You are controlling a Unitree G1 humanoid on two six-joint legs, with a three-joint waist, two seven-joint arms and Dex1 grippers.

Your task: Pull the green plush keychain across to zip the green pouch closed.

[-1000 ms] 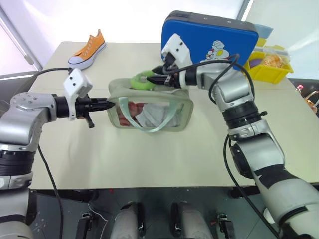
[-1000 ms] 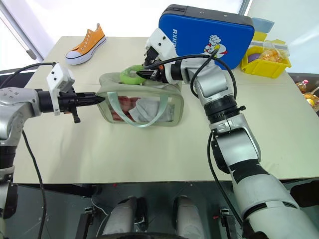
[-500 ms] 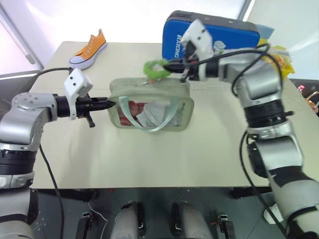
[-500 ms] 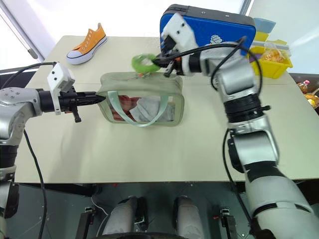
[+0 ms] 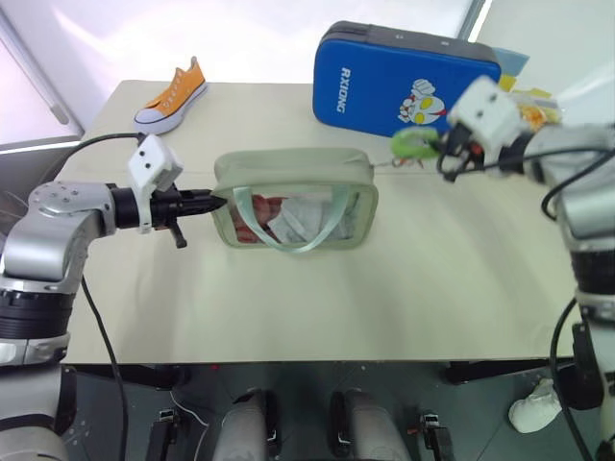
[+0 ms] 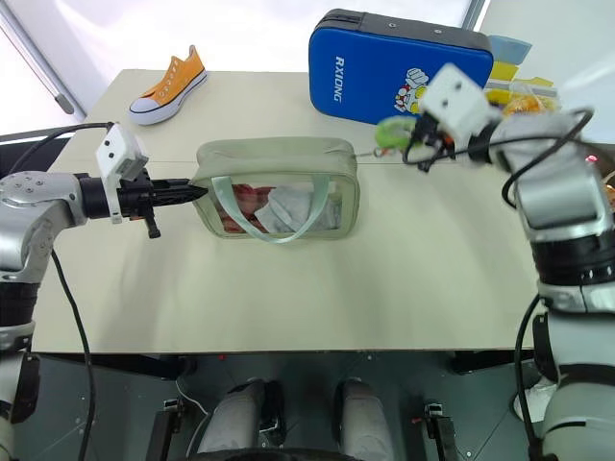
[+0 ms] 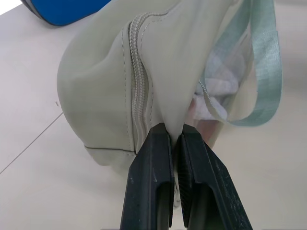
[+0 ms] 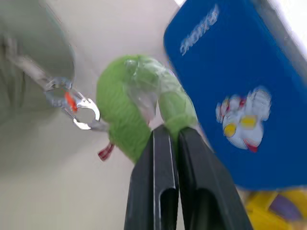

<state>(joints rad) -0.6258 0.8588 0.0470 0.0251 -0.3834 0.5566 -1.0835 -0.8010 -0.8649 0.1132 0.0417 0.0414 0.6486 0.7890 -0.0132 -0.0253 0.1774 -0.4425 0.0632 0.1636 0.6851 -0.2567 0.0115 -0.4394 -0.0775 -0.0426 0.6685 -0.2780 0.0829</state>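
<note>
The green pouch (image 5: 293, 197) stands on the table's middle, its clear window and mint strap facing me and its top zipper (image 7: 140, 91) drawn together. My left gripper (image 5: 213, 202) is shut on the fabric at the pouch's left end (image 7: 165, 127). The green plush keychain (image 5: 413, 145) hangs in the air past the pouch's right end, linked to it by a thin clip and cord (image 8: 76, 108). My right gripper (image 5: 440, 149) is shut on the keychain (image 8: 144, 105), just in front of the blue case.
A blue cartoon-printed case (image 5: 404, 77) stands upright behind the pouch. An orange sneaker (image 5: 171, 93) lies at the table's back left. A yellow bin (image 6: 524, 91) with items sits at the back right. Bare tabletop (image 5: 317, 298) stretches in front of the pouch.
My right gripper has carried the keychain from over the pouch's top out past its right end, and the pouch's top has drawn closed. The left gripper has stayed on the left end.
</note>
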